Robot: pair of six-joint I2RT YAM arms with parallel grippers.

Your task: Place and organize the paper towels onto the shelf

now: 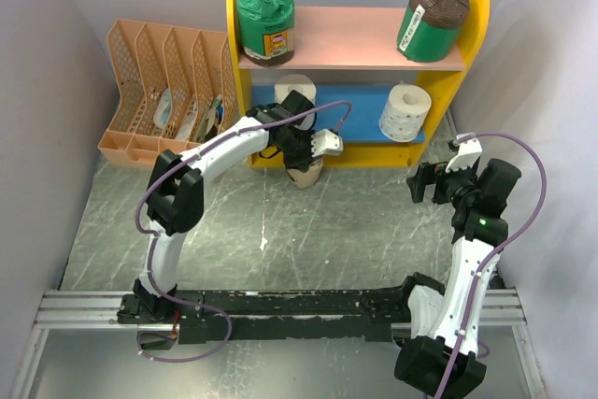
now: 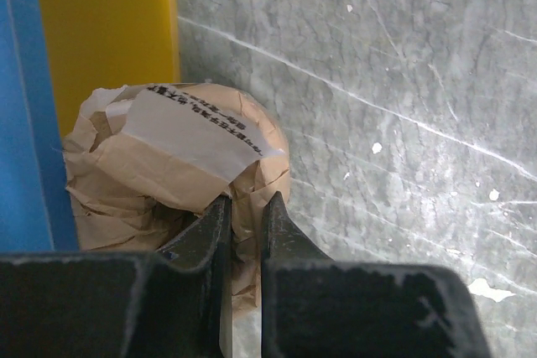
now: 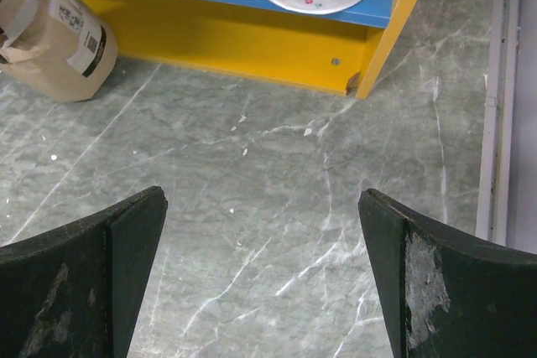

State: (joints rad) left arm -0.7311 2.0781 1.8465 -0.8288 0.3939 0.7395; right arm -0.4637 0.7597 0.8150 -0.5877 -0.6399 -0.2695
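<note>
The left claw [image 2: 247, 211] was down at the tan-brown crumpled paper towel roll [image 2: 172, 178]. That roll lay on the grey-green marbled tabletop [image 1: 280, 240], just in front of the small two-tier shelf [image 1: 234, 16] and close to the yellow strip under its blue lower board [image 1: 360, 100]. The claw's two black fingers [image 2: 210, 236] stood nearly together. They appeared to pinch a fold of the roll's brown wrapping between their tips, though the left wrist view was too close to show how much paper they held. A white label [image 2: 189, 127] with dark print crossed the top of that roll. The right claw [image 3: 262, 199] hung over bare tabletop in front of the shelf's right end, its fingers spread wide and holding nothing. On the pink upper board [image 1: 346, 35] stood the two brown rolls wrapped in green plastic. The left-hand green roll [image 1: 266, 16] was upright at the left end, and the right-hand green roll [image 1: 432, 21] leaned toward the yellow side panel at the right end. The blue board carried the two white rolls. The plain white roll [image 1: 297, 88] sat at the left, partly hidden behind the left arm, and the flower-printed white roll [image 1: 405, 111] sat at the right end (small red and green flowers showed on it in the right wrist view). A peach slotted file organizer [image 1: 163, 91] sat left of the shelf.
</note>
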